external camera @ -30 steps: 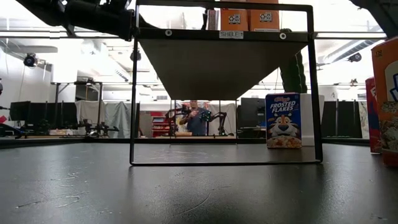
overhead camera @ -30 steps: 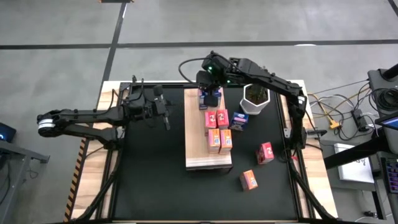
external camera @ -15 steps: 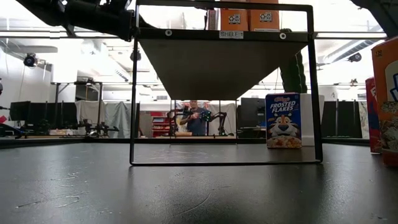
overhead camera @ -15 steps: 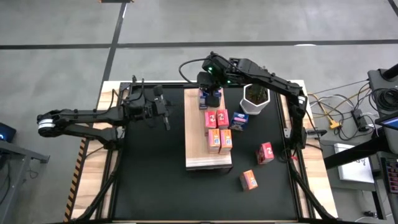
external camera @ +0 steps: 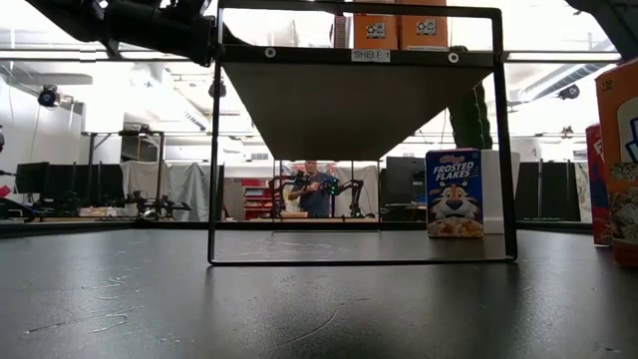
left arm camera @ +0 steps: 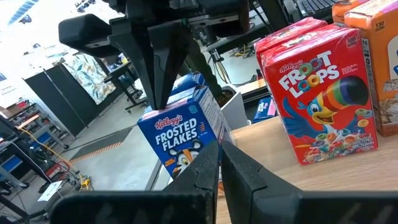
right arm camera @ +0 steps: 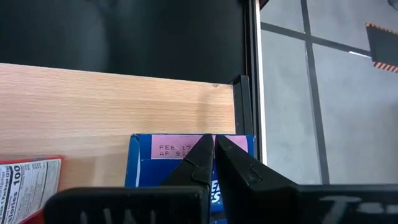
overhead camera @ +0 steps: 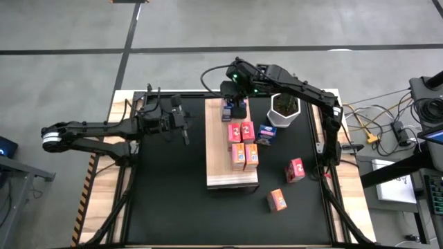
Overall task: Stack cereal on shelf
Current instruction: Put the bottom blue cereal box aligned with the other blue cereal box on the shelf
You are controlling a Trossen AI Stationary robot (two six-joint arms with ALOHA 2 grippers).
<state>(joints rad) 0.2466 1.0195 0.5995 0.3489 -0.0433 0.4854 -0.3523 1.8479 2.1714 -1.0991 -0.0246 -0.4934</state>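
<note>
The light wood shelf (overhead camera: 223, 166) stands at the table's middle on a black frame (external camera: 364, 261). On it stand blue boxes (overhead camera: 227, 111) at the far end, pink-red boxes (overhead camera: 241, 131) and orange boxes (overhead camera: 243, 156). My right gripper (overhead camera: 237, 105) is shut and points down onto a blue Frosted Flakes box (left arm camera: 180, 134); its own view shows that box's top (right arm camera: 186, 149). My left gripper (overhead camera: 184, 130) is shut and empty over the black mat, left of the shelf, and faces the boxes (left arm camera: 219, 163). My right gripper's shut fingertips (left arm camera: 163, 102) meet the top face of the blue Frosted Flakes box (right arm camera: 180, 148), near the pink date label. The fingers come from above and point down. The box stands upright on the shelf's far end. Whether they press on it or only touch it, I cannot tell.
A white-potted cactus (overhead camera: 284, 111) stands right of the shelf, with a blue box (overhead camera: 268, 133) beside it. A pink-red box (overhead camera: 295, 169) and an orange box (overhead camera: 277, 200) lie on the mat at the near right. Boxes (external camera: 623, 150) stand at the low view's right edge.
</note>
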